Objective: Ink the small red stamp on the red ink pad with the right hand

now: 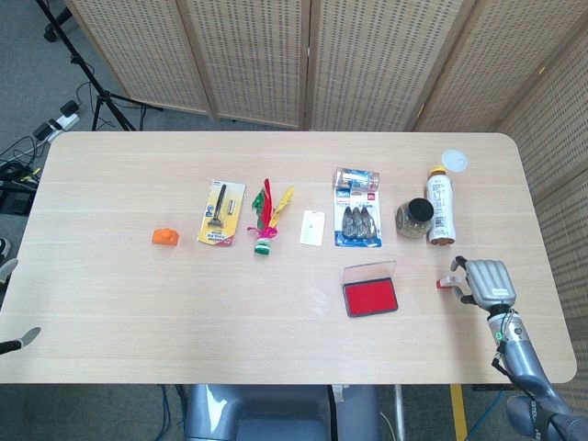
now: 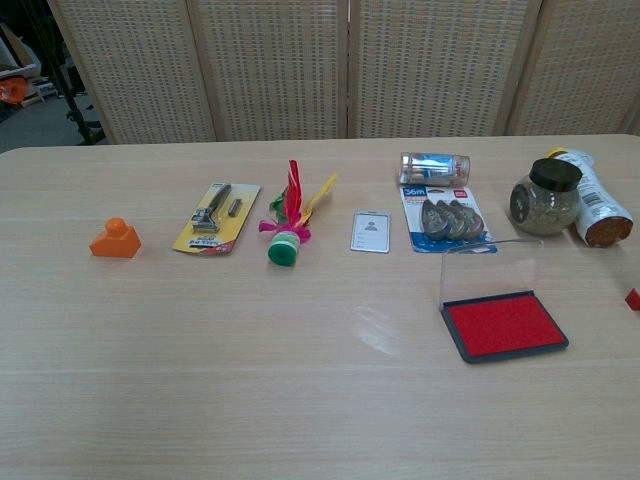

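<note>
The small red stamp lies on the table right of the red ink pad; the chest view shows only its edge. The pad is open, its clear lid standing up at the back. My right hand sits just right of the stamp, its fingers apart and reaching over the stamp's right end. Whether they touch it is unclear. The stamp rests on the table. Of my left hand, only grey tips show at the far left edge, in the head view alone.
Behind the stamp stand a dark-lidded jar and a lying bottle. Further left are a correction-tape pack, a small card, a feather shuttlecock, a razor pack and an orange block.
</note>
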You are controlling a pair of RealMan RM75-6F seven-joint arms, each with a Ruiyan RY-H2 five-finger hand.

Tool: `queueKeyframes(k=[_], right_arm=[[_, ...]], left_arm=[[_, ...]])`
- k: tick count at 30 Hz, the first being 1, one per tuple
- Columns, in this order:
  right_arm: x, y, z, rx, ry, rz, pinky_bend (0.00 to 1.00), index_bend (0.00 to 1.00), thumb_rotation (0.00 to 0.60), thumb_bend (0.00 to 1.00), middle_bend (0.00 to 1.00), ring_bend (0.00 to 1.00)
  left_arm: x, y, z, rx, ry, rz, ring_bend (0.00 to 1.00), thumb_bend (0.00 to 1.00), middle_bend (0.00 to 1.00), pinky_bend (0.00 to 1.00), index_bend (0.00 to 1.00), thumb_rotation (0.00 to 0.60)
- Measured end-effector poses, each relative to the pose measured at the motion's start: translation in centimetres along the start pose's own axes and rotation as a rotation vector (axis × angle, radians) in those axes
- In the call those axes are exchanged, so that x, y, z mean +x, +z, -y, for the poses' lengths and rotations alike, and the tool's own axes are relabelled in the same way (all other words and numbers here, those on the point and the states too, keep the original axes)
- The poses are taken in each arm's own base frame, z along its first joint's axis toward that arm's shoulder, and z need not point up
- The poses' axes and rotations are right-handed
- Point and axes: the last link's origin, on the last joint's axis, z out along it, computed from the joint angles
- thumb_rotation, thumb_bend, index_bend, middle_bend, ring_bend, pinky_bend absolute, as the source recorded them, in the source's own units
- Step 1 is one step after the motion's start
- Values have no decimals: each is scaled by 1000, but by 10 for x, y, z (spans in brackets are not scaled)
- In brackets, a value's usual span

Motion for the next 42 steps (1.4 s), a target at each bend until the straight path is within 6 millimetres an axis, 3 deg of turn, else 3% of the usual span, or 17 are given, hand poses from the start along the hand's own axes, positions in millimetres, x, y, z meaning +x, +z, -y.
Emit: queueKeyframes(k=[28, 42], right_arm=[[-12, 17, -2, 3, -22, 26, 1000, 513, 600, 390, 973, 1000], [-5, 14, -1, 25, -11, 4, 1000, 585, 600, 555, 974, 1000]], left_arm=[[-3, 2, -1, 4, 8, 12, 0, 86, 0, 0, 0, 600], [-3, 2, -1, 2, 4, 12, 0, 87, 0, 0, 0, 600]])
